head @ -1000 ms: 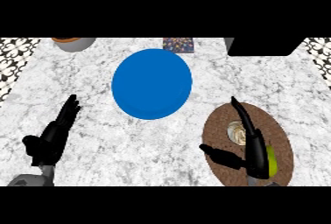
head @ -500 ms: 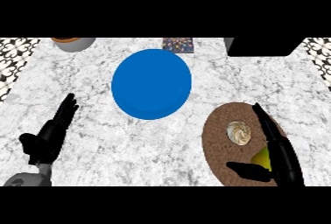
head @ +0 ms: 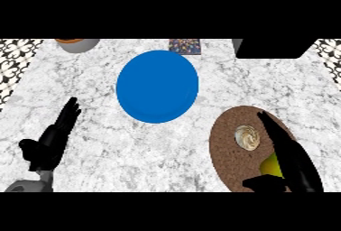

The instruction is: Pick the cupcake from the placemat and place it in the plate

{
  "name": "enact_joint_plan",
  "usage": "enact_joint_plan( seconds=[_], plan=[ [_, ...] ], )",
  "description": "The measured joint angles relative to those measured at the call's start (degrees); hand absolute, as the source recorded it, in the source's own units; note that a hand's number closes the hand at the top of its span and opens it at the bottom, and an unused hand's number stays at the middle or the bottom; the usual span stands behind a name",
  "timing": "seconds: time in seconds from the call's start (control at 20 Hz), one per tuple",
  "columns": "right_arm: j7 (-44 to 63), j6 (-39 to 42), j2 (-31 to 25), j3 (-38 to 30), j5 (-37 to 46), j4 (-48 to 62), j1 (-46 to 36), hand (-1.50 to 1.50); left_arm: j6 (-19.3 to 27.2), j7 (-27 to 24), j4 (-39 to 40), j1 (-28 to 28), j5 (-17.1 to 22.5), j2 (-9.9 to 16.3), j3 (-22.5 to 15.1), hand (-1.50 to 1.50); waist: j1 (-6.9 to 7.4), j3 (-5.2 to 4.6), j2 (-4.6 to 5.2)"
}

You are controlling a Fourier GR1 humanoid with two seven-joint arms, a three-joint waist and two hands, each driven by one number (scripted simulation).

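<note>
- over the last second the right hand (head: 293,158) has slid from the placemat's middle to its right, fingers straight and holding nothing; the grasp is judged not yet begun.
- the cupcake (head: 248,137) sits uncovered on the brown placemat (head: 226,153), just beside those fingers.
- the blue plate (head: 157,85) holds nothing.
- the left hand (head: 52,142) rests open at the left.
</note>
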Motion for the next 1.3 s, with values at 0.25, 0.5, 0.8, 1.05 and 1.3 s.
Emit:
enact_joint_plan(
  seconds=[0.25,0.5,0.8,1.05,1.3],
  plan=[
    [5.45,5.82,2.12,-1.14,1.71,1.83,-3.4,-1.5,-1.12,-1.03,1.5,-0.58,-1.12,-0.94,1.36,0.0,0.07,0.03,0.04],
    [6.45,10.36,2.87,-2.25,3.49,4.9,-4.06,-1.5,-1.88,-0.02,0.62,-0.28,-1.94,-1.82,2.3,0.0,0.08,0.05,0.05],
    [4.01,12.75,7.26,-3.97,6.41,10.74,-5.68,-1.5,-2.62,0.7,1.41,-1.36,-4.14,-3.63,3.87,0.0,0.07,0.06,0.06],
    [1.96,13.41,9.46,-5.93,9.9,16.48,-7.62,-1.5,-3.98,0.52,3.46,-3.28,-5.25,-4.53,5.5,0.0,0.04,0.06,0.07],
    [0.3,12.58,12.38,-7.18,13.59,21.19,-7.95,-1.5,-4.72,0.47,1.99,-1.66,-6.65,-5.63,6.31,0.0,0.09,0.06,0.06]
  ],
)
